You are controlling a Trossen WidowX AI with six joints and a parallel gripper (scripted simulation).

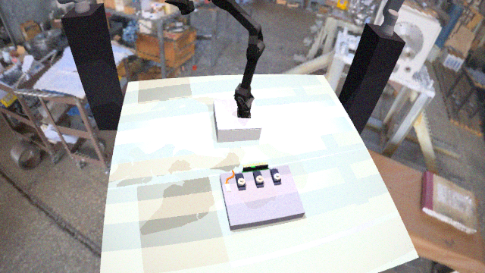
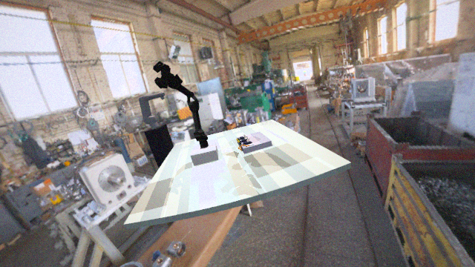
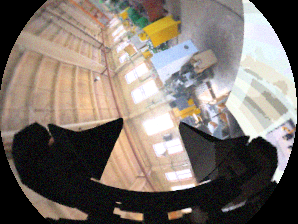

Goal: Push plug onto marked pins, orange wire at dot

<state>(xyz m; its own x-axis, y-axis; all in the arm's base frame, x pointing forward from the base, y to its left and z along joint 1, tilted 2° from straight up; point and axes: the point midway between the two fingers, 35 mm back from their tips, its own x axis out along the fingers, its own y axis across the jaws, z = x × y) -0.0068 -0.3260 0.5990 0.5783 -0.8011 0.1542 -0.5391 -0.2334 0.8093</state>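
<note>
The plug is not yet being gripped, so the pick-up is probably the step in hand; next, the jaws are needing to be brought down to the lead. They are being held wide apart, nothing between them, high beyond the far edge of the table (image 1: pixel 182 262) (image 2: pixel 237 205). A block (image 1: pixel 239 134) (image 2: pixel 205 157) is being stood on by the arm (image 1: pixel 248 70) (image 2: pixel 195 111) near that edge. Nearer the middle, the servo holder (image 1: pixel 265 208) (image 2: pixel 263 139) is being seen, an orange lead (image 1: pixel 230 177) (image 2: pixel 240 147) being laid at its corner; the plug is too small to be told.

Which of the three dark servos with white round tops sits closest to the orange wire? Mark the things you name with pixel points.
The leftmost servo in the top view (image 1: pixel 241 185): the orange wire (image 1: pixel 229 177) lies right beside it, while the other two sit farther right.
</note>
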